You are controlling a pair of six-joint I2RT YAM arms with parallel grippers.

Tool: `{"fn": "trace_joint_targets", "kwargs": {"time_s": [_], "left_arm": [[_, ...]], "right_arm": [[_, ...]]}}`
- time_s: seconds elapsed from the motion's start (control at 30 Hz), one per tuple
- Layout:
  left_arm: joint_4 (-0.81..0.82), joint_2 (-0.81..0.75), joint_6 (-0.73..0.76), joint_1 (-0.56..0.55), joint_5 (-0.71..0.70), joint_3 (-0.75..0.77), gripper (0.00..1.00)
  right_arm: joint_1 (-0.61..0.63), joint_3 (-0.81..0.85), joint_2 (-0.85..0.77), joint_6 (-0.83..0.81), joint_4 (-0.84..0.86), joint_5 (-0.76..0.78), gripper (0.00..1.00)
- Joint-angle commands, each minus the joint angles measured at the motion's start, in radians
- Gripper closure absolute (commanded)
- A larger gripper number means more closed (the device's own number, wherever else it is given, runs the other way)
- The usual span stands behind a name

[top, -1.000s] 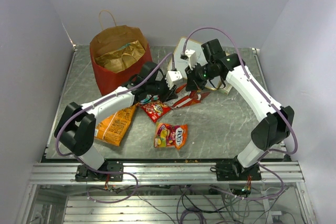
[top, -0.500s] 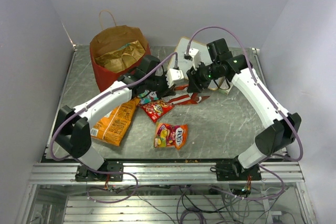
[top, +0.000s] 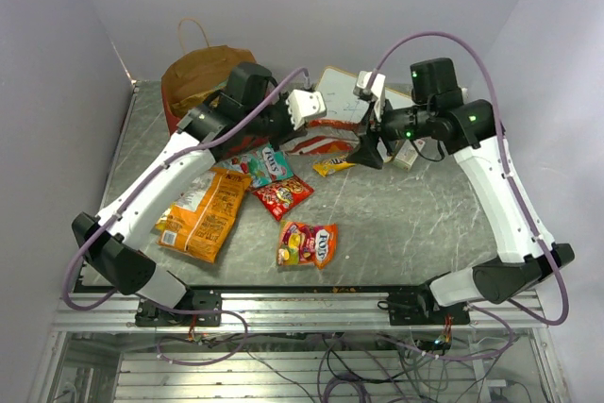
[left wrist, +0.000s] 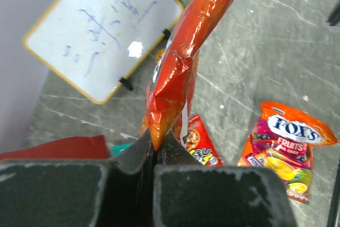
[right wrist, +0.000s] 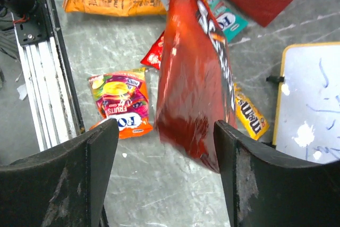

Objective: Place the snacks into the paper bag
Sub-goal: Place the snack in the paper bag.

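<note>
Top external view: pale lilac walls are seen enclosing a grey marbled tabletop. The paper bag is stood at its far left corner. The dark red Doritos bag is held lifted near the far edge, pinched by the left gripper. The right gripper is spread wide, with the bag seen between its jaws.

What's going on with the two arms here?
The left gripper is shut on the edge of a shiny dark red chip bag, holding it off the table. The right gripper is open beside it, gripping nothing. The tall red paper bag stands back left; the chip bag is not in it yet. An orange chip bag and a Fox's candy pack lie on the table.
</note>
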Motion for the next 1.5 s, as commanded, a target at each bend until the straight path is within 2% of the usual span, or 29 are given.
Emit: {"fn": "trace_joint_targets", "kwargs": {"time_s": [0.0,0.07,0.2,0.5,0.8,0.93,1.17,1.47], "left_arm": [[-0.064,0.005,0.016,0.006,-0.091,0.136,0.93],[-0.068,0.012,0.013,0.006,-0.115,0.181,0.93],[-0.067,0.031,0.003,0.006,-0.180,0.278,0.93],[-0.039,0.107,-0.027,0.011,-0.431,0.541,0.93],[-0.011,0.104,0.033,0.063,-0.668,0.555,0.93],[-0.020,0.094,0.059,0.148,-0.680,0.539,0.93],[-0.073,0.102,0.103,0.351,-0.574,0.505,0.93],[-0.107,0.165,0.143,0.477,-0.457,0.478,0.93]], "right_arm": [[-0.037,0.084,-0.029,-0.065,-0.078,-0.105,0.25],[-0.050,0.102,-0.037,-0.075,-0.088,-0.121,0.21],[-0.081,0.096,-0.068,-0.061,-0.067,-0.105,0.20],[-0.177,-0.060,-0.164,-0.015,0.020,-0.080,0.21],[-0.212,-0.235,-0.235,-0.013,0.085,-0.025,0.21],[-0.212,-0.308,-0.242,-0.026,0.124,-0.003,0.21],[-0.212,-0.472,-0.249,-0.052,0.219,0.040,0.22],[-0.215,-0.664,-0.274,-0.043,0.345,0.079,0.23]]}}
